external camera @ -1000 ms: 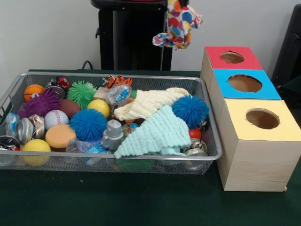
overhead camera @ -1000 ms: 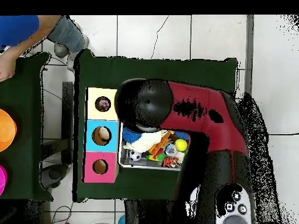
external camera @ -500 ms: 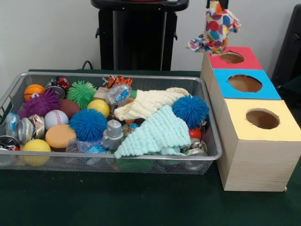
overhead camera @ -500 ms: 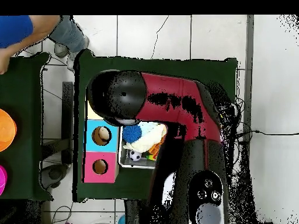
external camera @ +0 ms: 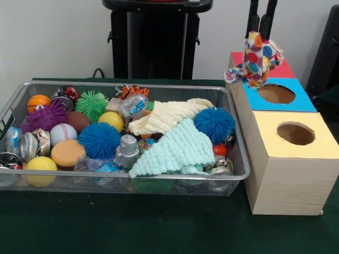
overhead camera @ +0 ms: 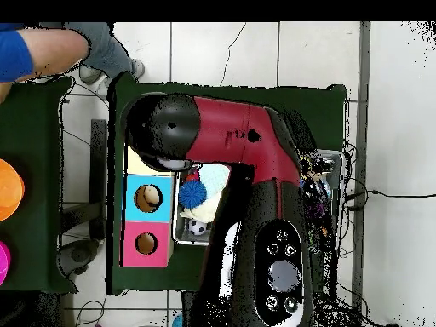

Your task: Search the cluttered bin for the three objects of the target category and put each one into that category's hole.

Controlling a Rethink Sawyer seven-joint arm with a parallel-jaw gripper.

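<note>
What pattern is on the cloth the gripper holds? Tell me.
The cloth held in the gripper is white with multicoloured polka dots; the front view shows it best.

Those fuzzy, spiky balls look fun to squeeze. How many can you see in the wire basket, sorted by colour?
Blue spiky balls: 2
Green spiky ball: 1
Purple spiky ball: 1
Total: 4
</note>
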